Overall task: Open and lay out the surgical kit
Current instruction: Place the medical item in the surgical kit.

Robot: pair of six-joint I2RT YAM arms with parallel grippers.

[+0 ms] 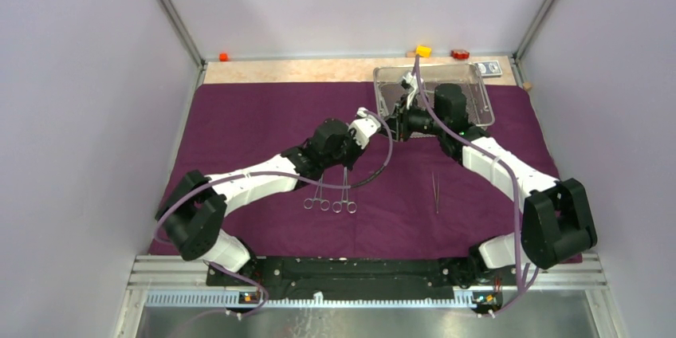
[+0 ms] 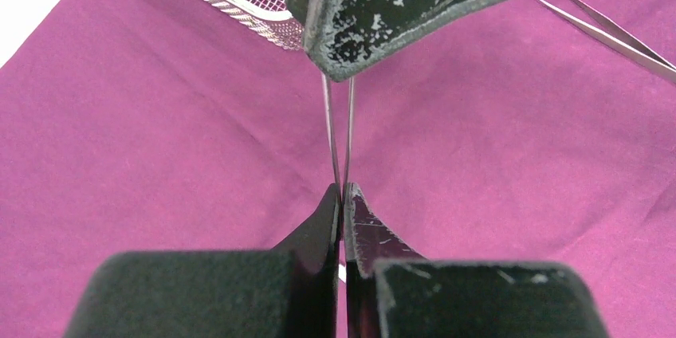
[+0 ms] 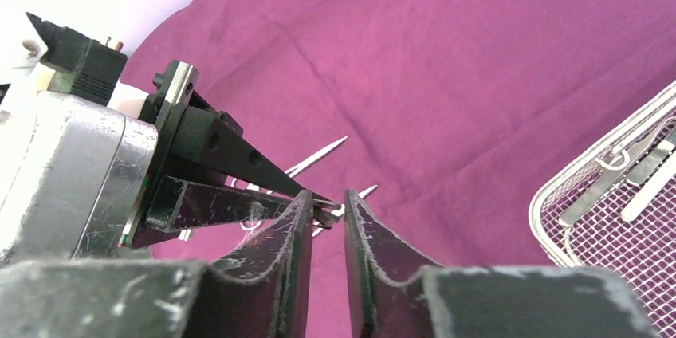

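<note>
Tweezers [image 2: 339, 135], slim and steel, are held over the cloth wrap [image 1: 263, 115] between your two hands, just off the near left corner of the mesh tray [image 1: 472, 83]. Your left hand [image 2: 343, 194] is clamped tight on one end, and the two thin blades run out from its fingertips towards your right hand [image 3: 327, 209]. Your right hand's fingers stand narrow on either side of the other end of the tweezers with a slim gap between them; you cannot tell whether they press the steel.

The dark purple wrap lies spread flat over most of the worktop [image 1: 303, 71]. The tray rests on its far right part, with more steel instruments [image 3: 630, 182] lying inside. Nearer to you, two ring-handled clamps [image 1: 328, 204] lie side by side around the middle of the cloth, and a second pair of tweezers [image 1: 436, 193] lies to their right, apart from them.

Along the far edge sit a yellow block [image 1: 423, 51], a red block [image 1: 460, 54] and a card packet [image 1: 492, 68] behind the tray, and an orange block [image 1: 223, 56] at far left.
</note>
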